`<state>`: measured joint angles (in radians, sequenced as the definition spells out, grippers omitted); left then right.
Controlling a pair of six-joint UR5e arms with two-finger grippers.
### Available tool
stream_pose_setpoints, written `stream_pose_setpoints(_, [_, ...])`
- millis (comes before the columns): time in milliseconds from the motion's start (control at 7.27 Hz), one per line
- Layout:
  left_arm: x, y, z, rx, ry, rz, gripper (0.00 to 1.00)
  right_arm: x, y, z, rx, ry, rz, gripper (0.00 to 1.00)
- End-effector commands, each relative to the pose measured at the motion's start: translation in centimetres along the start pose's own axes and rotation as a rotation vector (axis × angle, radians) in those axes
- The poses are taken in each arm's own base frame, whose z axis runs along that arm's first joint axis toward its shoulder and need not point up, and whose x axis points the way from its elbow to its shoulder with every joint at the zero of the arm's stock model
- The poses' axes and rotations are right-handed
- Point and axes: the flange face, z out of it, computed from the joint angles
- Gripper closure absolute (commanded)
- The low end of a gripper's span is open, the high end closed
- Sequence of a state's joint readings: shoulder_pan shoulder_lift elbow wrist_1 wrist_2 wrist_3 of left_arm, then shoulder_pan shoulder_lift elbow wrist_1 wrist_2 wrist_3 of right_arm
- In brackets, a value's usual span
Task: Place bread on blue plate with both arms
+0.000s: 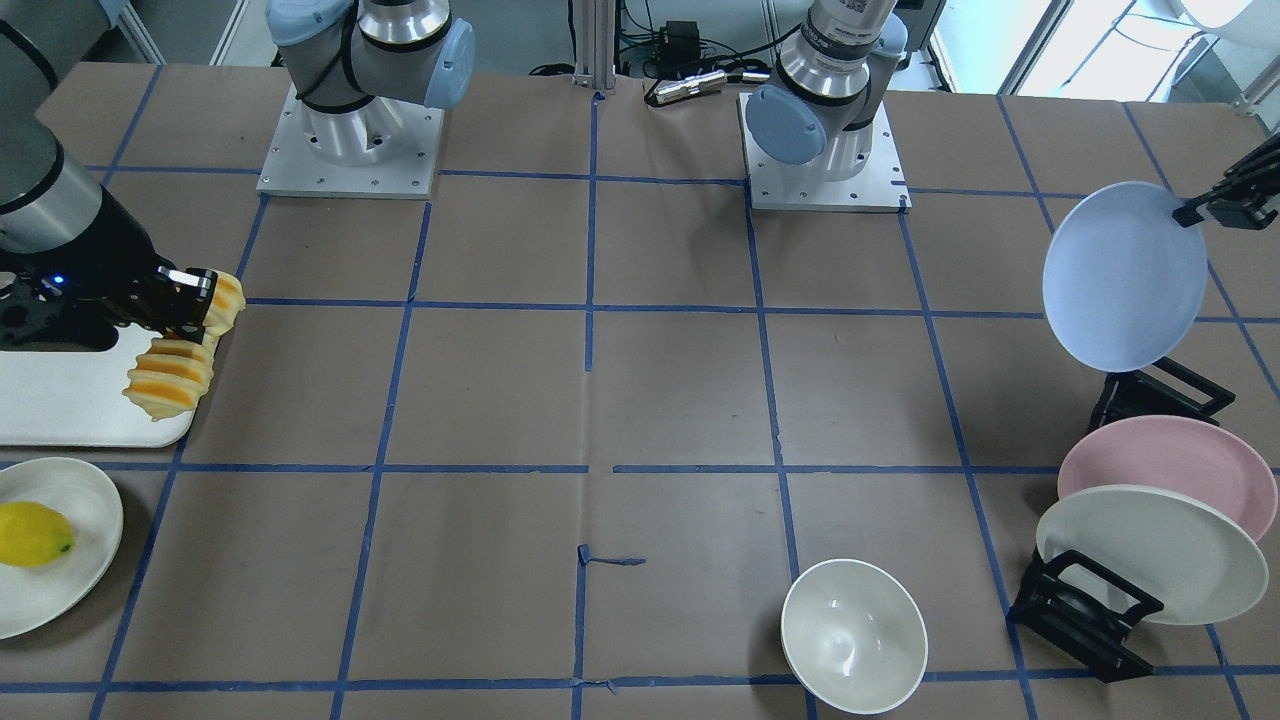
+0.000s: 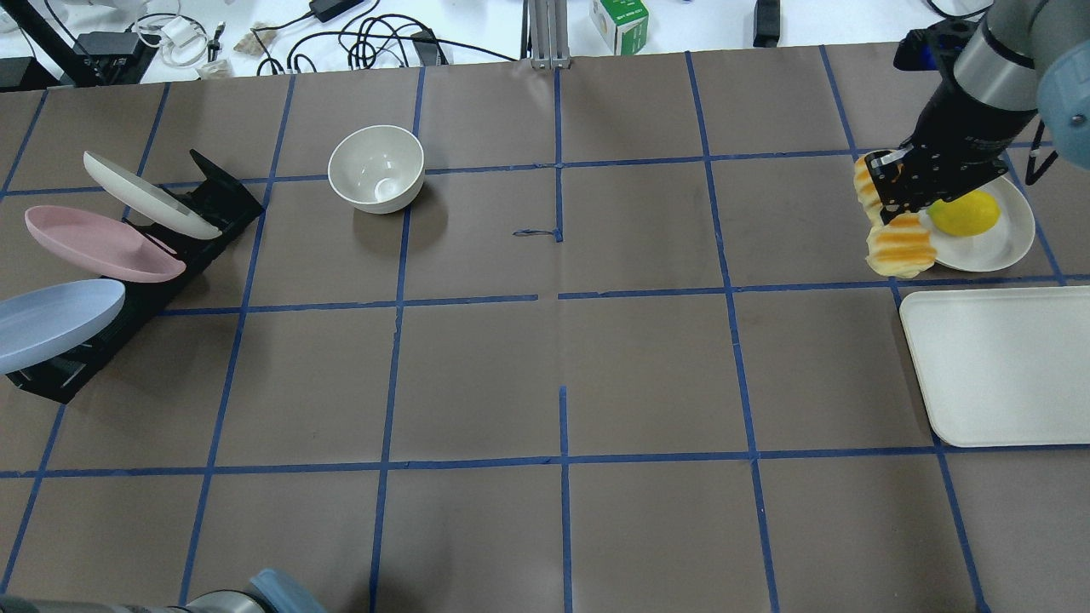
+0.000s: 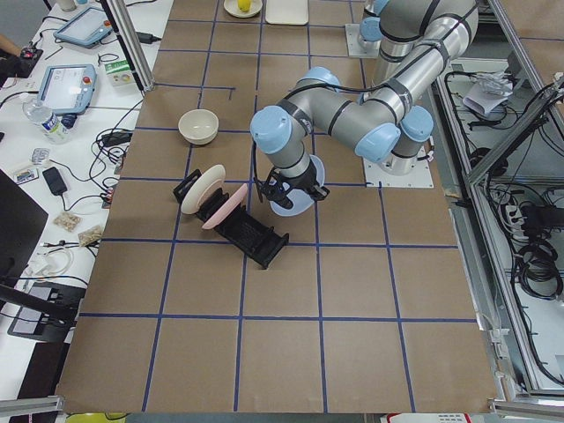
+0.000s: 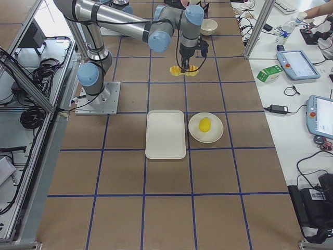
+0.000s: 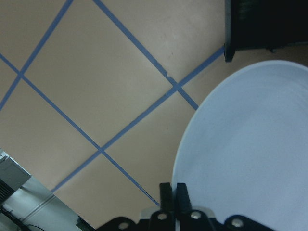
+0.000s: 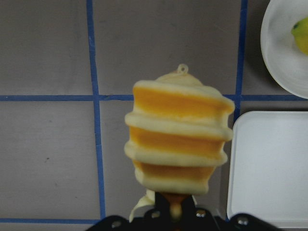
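Observation:
My right gripper (image 1: 195,305) is shut on the bread (image 1: 180,360), an orange-and-yellow ridged loaf. The loaf hangs in the air off to the side of the white tray (image 1: 70,400). It also shows in the overhead view (image 2: 896,234) and fills the right wrist view (image 6: 178,139). My left gripper (image 1: 1192,212) is shut on the rim of the pale blue plate (image 1: 1125,275). It holds the plate tilted above the black rack (image 1: 1160,395). The left wrist view shows the plate (image 5: 250,144) pinched between the fingers (image 5: 166,192).
A pink plate (image 1: 1170,465) and a cream plate (image 1: 1150,550) stand in the rack. A white bowl (image 1: 853,635) sits on the table. A lemon (image 1: 32,533) lies on a cream plate (image 1: 70,570) beside the tray.

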<state>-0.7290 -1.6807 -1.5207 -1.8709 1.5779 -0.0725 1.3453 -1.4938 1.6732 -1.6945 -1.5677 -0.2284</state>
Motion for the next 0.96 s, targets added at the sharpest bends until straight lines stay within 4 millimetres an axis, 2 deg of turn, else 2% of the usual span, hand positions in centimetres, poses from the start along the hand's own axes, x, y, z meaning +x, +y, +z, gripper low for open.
stream_pose_setpoints(0, [6.6,5.0,0.8,-0.019,0.129,0.037,1.0,-3.2,0.0,-0.5,0.011,0.0,0.03,1.0])
stream_pose_setpoints(138, [9.6,6.5,1.9,-0.043,0.202,-0.027,1.0,-4.8,0.1,-0.3,0.008,0.001,0.041,1.0])
stream_pose_setpoints(275, [15.1,7.9,2.6,0.043,0.233,-0.037,1.0,-6.4,0.3,-0.4,0.009,-0.002,0.061,1.0])
stream_pose_setpoints(413, [20.7,10.7,4.4,0.113,0.242,-0.031,1.0,-8.1,0.4,-0.4,0.013,-0.005,0.078,1.0])
stream_pose_setpoints(550, [25.2,13.9,6.3,0.17,0.275,-0.07,1.0,-9.4,0.4,-0.5,0.018,-0.011,0.083,1.0])
stream_pose_setpoints(688, [28.5,17.7,9.0,0.174,0.277,-0.068,1.0,-10.4,0.3,-1.2,0.028,-0.03,0.099,1.0])
stream_pose_setpoints(826, [31.1,21.3,10.8,0.194,0.274,0.011,1.0,-11.7,0.3,-0.9,0.021,-0.05,0.11,1.0])
